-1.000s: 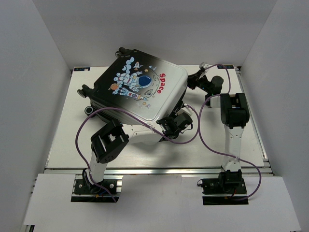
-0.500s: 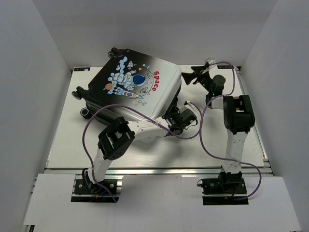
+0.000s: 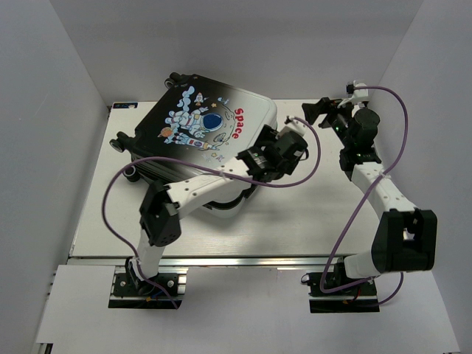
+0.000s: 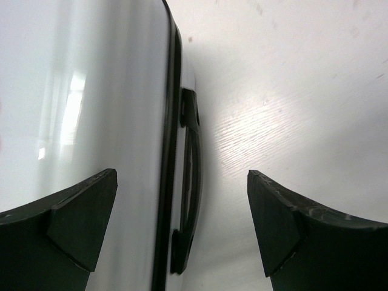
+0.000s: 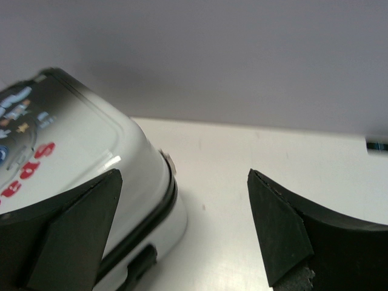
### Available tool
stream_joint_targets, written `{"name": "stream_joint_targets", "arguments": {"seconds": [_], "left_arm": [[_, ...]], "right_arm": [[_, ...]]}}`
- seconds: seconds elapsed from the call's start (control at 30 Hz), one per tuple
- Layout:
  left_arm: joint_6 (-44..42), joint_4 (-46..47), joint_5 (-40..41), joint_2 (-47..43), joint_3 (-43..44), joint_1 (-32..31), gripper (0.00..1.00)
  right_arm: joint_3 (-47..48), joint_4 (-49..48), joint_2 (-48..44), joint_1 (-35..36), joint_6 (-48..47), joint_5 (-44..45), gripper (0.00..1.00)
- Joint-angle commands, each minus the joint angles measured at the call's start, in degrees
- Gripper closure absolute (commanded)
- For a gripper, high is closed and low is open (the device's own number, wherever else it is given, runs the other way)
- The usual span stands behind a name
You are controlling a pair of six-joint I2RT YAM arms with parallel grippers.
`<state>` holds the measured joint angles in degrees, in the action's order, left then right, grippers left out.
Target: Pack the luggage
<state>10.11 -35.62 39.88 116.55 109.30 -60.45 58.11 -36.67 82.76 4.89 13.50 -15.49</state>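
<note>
Both finger pairs have opened: left fingers (image 4: 79, 224) and right fingers (image 5: 73, 233) spread, holding nothing; closed luggage (image 3: 206, 129) lies print-up on the surface (image 3: 310, 221), far left

My left arm (image 3: 193, 187) reaches forward and to the right, left end effector (image 4: 182, 182) spread wide, gripping nothing. My right arm (image 3: 383, 193) folds at the elbow, forearm angled back; right end effector (image 5: 183, 180) points left, equally wide and empty.
</note>
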Motion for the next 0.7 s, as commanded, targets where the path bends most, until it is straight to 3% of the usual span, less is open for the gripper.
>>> {"name": "stream_joint_targets", "arguments": {"seconds": [0.0, 0.17, 0.3, 0.47, 0.67], "left_arm": [[-1.2, -1.6, -5.3, -9.2, 1.9, -0.5, 0.02], [6.8, -9.5, -12.4, -18.4, 3.2, -1.1, 0.02], [15.7, -12.2, -9.3, -31.4, -9.4, -0.5, 0.02], [27.7, -18.9, -7.1, -45.6, -21.7, -0.5, 0.02], [32.6, -21.1, -5.3, -50.2, -26.1, -0.5, 0.02]], "right_arm": [[-1.0, 22.5, -6.4, -0.2, 2.0, 9.1, 0.11], [-1.9, 43.1, -15.9, -0.1, 5.1, 21.1, 0.11], [-4.9, 53.3, -23.9, -0.1, 5.7, 24.4, 0.11], [-12.0, 57.0, -35.0, -0.1, 7.3, 25.1, 0.11], [-14.1, 61.3, -40.0, -0.1, 5.1, 27.3, 0.11]]}}
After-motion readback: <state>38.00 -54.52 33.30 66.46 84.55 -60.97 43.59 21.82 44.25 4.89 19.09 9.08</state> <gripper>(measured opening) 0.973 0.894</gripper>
